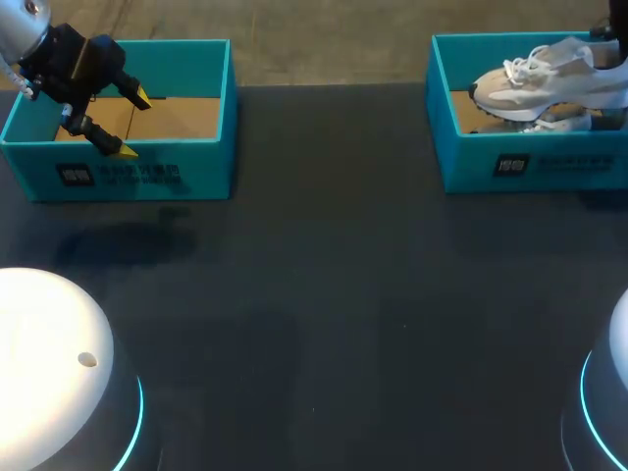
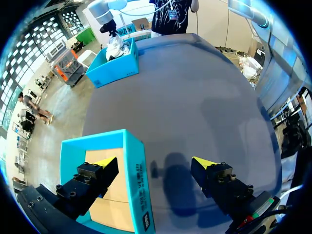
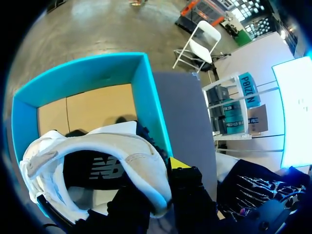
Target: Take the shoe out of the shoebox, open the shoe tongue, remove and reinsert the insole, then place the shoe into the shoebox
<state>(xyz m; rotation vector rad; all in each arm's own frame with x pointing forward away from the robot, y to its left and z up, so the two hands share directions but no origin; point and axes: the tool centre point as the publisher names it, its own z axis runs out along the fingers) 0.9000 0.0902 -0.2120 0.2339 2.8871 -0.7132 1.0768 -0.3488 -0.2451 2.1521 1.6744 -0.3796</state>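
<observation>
- My right gripper (image 3: 156, 181) is clenched on the white lace-up sneaker (image 3: 122, 146), with the heel collar pinched between its fingers.
- The sneaker is held over the teal cardboard shoebox (image 1: 589, 162) at the far right of the dark table (image 1: 343, 294). Its toe points toward the middle and its upper rises above the box rim.
- My left gripper (image 1: 134, 125) is released and holds nothing. Its fingers straddle the front wall of a second teal shoebox (image 1: 147, 172) at far left, one over the cardboard floor and one over the table.
- The two boxes are well apart.
</observation>
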